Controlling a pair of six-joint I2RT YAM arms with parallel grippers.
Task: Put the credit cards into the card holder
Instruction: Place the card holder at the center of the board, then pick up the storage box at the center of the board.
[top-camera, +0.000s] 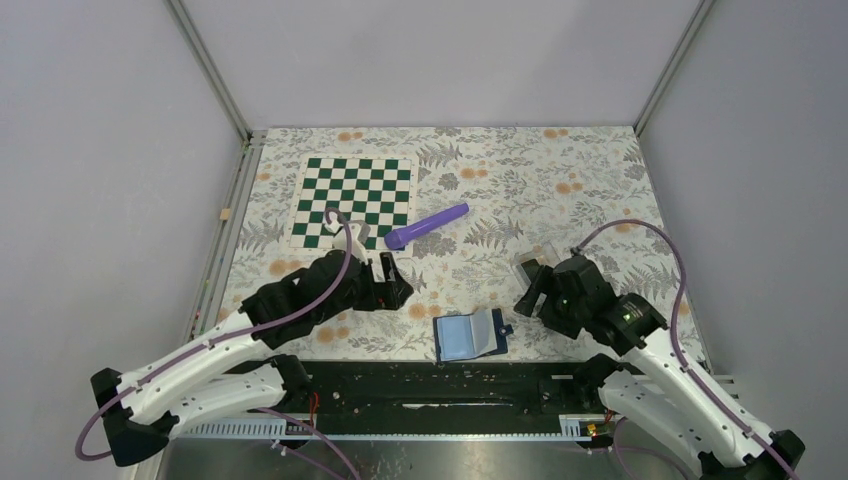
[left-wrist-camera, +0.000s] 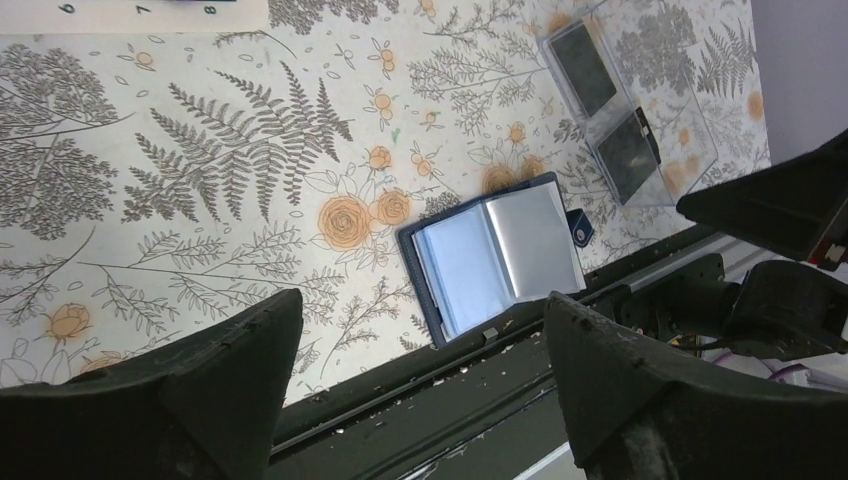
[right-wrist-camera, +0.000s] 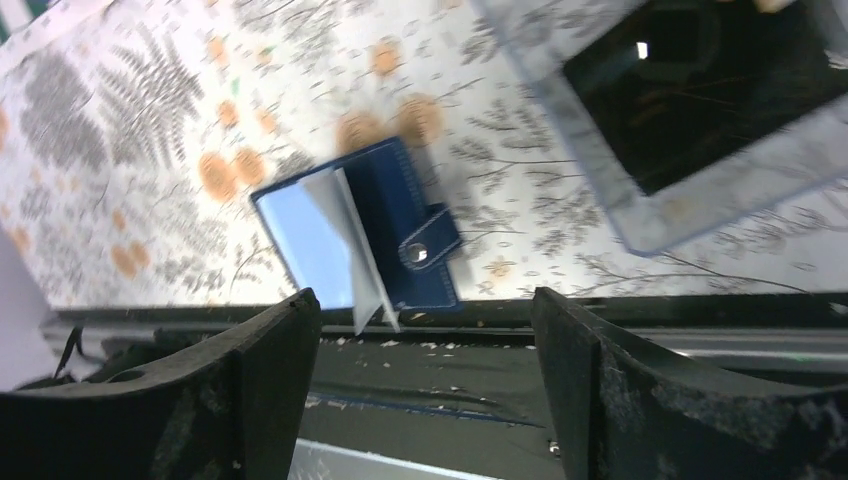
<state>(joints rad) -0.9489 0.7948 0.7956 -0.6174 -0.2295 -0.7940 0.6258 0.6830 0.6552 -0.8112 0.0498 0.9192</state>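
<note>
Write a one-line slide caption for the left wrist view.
Open left claw hovers above the card holder, lying open near a clear tray holding two dark cards.

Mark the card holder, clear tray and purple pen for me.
card holder (left-wrist-camera: 490, 260), left wrist view, open inner pocket.
clear tray (left-wrist-camera: 685, 110), left wrist view, bare floor.
purple pen (top-camera: 427, 226), top view, mid-barrel.

Top view: clear tray mostly hidden behind right gripper; part of a dark card can be seen in it there. Right wrist view: tray runs off the top and right edges, smeared; the dark card inside shows no readable face (print too blurred). Left wrist view: chessboard cropped to a sliver at the top edge.
</note>
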